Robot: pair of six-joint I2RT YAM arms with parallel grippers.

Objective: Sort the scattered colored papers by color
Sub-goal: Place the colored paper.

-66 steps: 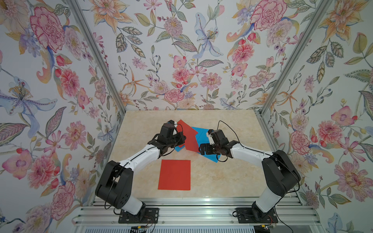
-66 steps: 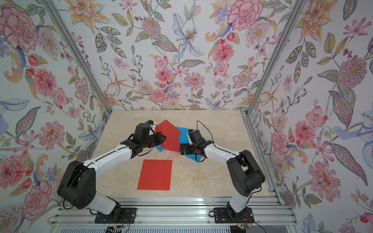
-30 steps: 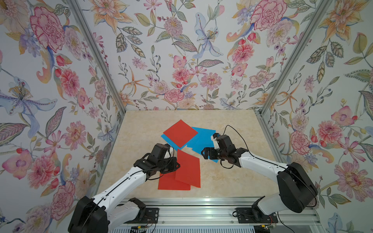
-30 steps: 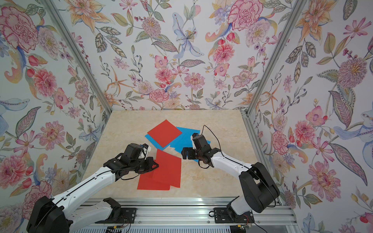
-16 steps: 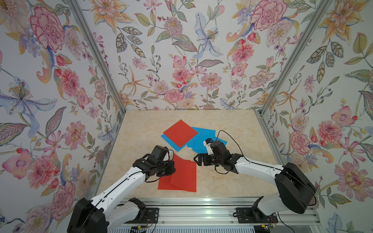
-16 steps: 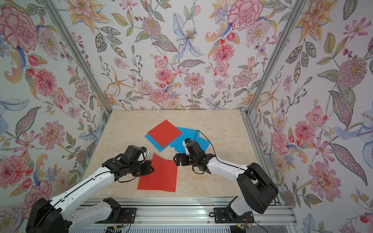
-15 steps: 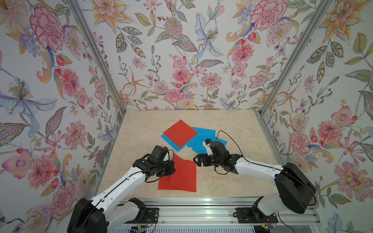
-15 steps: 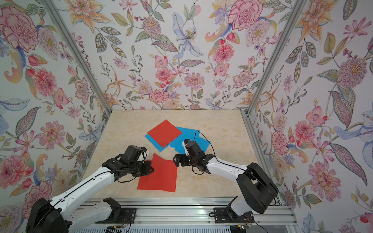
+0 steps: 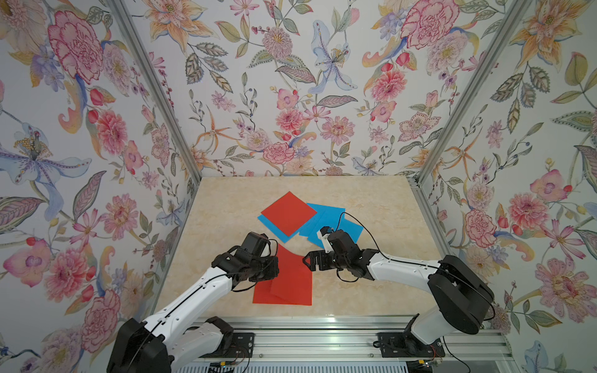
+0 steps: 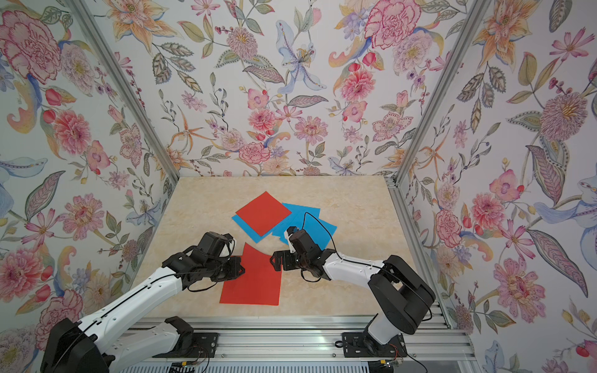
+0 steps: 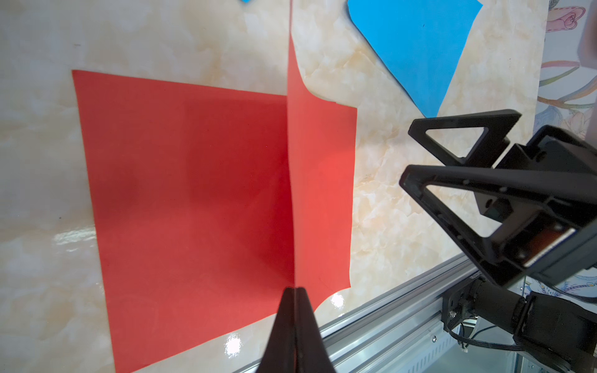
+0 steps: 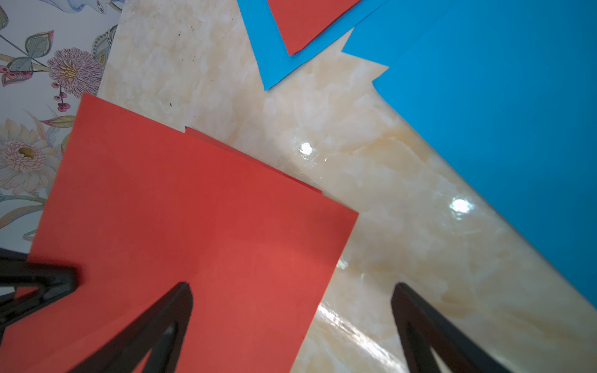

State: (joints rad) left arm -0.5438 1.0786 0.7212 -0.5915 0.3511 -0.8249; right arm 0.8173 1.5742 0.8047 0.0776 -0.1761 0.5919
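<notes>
Left gripper (image 11: 294, 292) fingers clamped on top red sheet (image 9: 292, 277), which overlapped lower red sheet (image 9: 261, 296). Right gripper (image 12: 290, 287) fingers stood apart, straddling top red sheet's edge; blue sheets (image 9: 326, 215) lay beyond.

L fingers (image 11: 284, 332) pinched together; R fingers (image 12: 179, 298) spread apart; arms low.

Red papers (image 9: 288, 214): three
Blue papers (image 9: 353, 230): three
Papers in all: six
Robot arms (image 9: 200, 290): two
</notes>
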